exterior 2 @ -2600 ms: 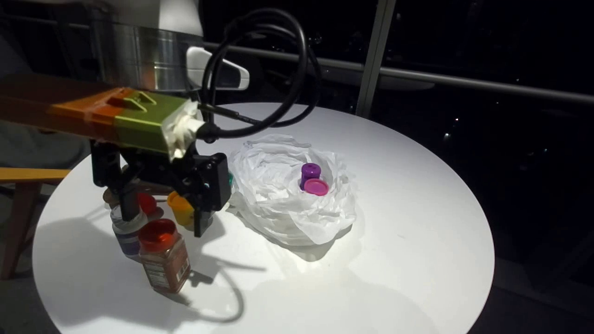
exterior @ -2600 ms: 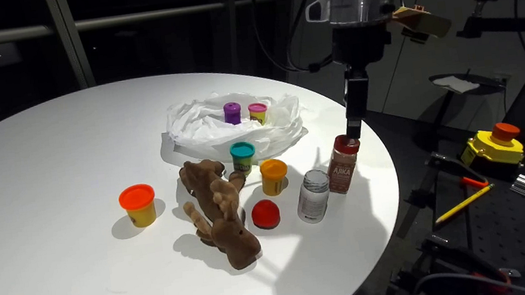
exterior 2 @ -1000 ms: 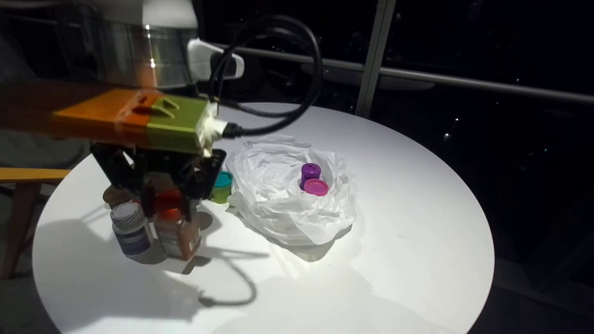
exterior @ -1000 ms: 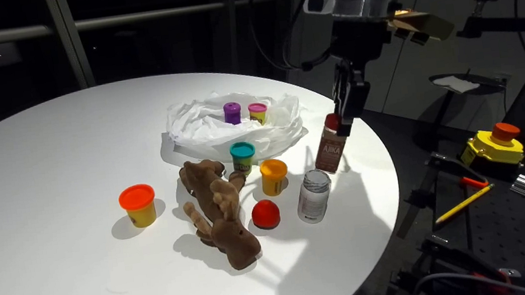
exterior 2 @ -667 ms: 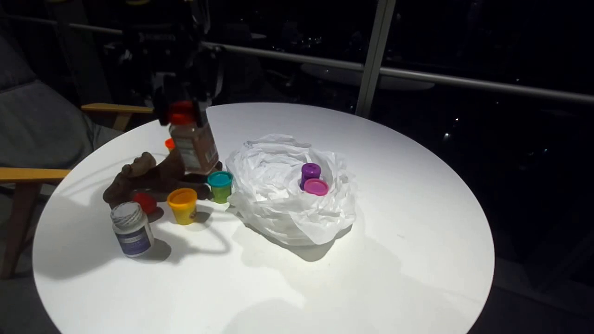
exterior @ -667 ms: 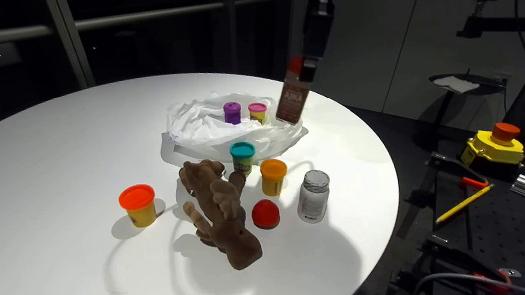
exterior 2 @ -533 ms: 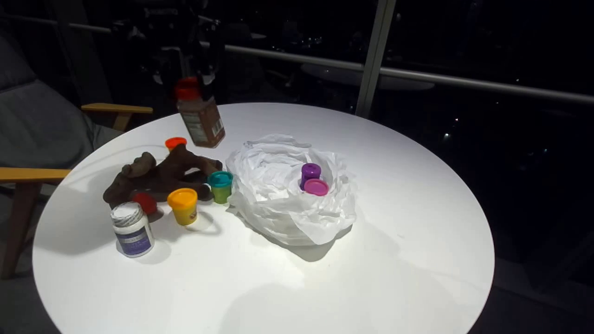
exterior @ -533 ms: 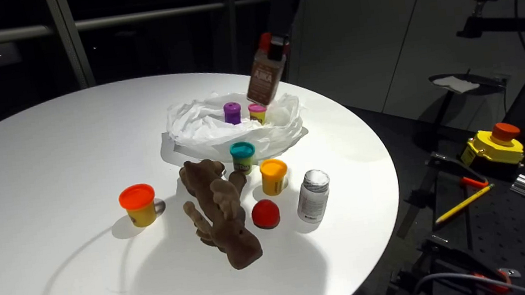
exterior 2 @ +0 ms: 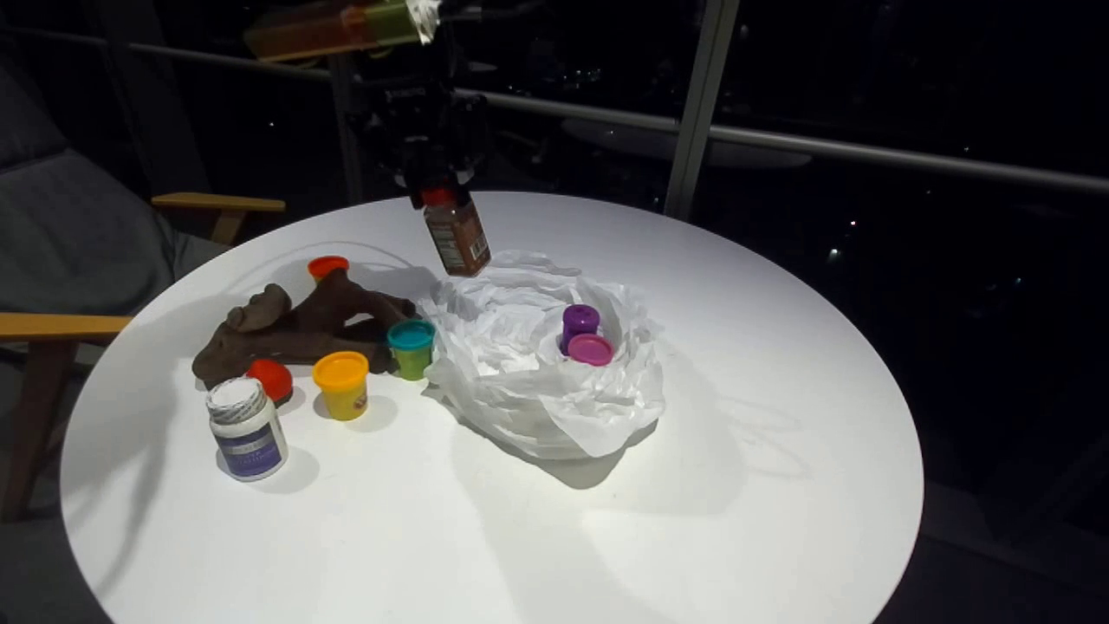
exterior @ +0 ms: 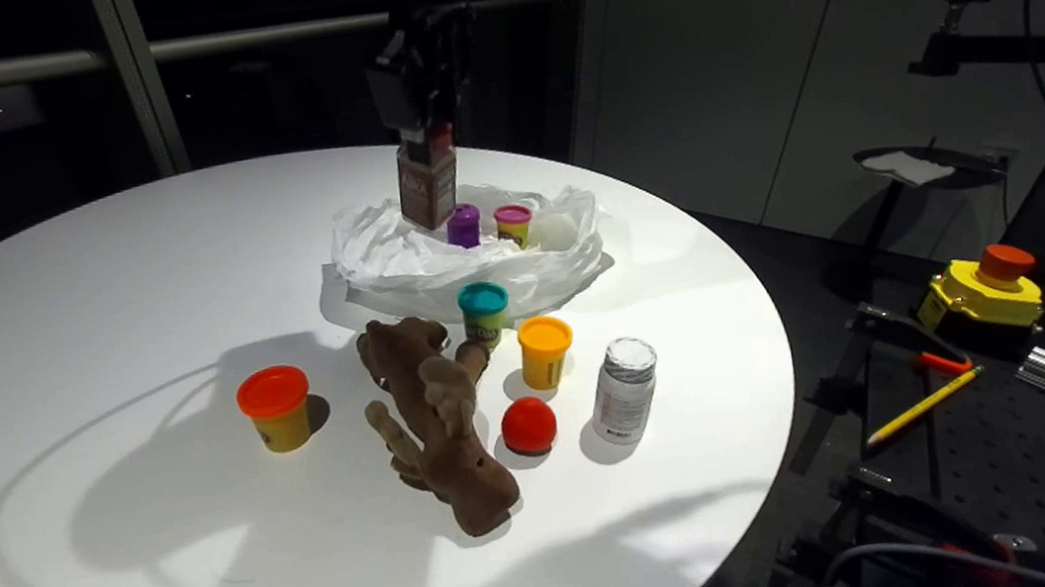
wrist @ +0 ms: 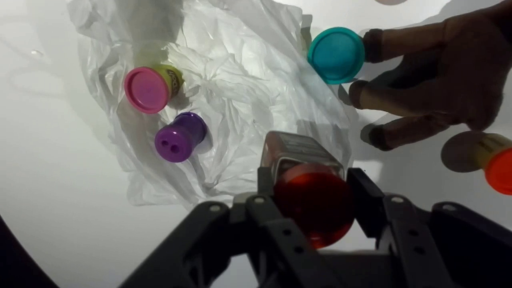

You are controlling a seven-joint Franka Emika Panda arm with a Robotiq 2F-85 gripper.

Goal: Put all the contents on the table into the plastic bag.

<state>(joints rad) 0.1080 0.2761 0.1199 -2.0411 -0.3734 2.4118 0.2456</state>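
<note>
The pincer (wrist: 312,183) grasps a red-capped spice jar (exterior 2: 459,238) above the edge of the plastic bag (exterior 2: 537,425), which already holds the purple shaker (wrist: 180,138) and pink-lidded tub (wrist: 147,90), leaving the teal-lidded tub (exterior: 482,313) and plush moose (exterior: 433,414) just beside it, and the amber-lidded tub (exterior: 545,353), rounded red piece (exterior: 529,426), white jar (exterior 2: 249,438) and orange-lidded tub (exterior: 278,410) farther off.
</note>
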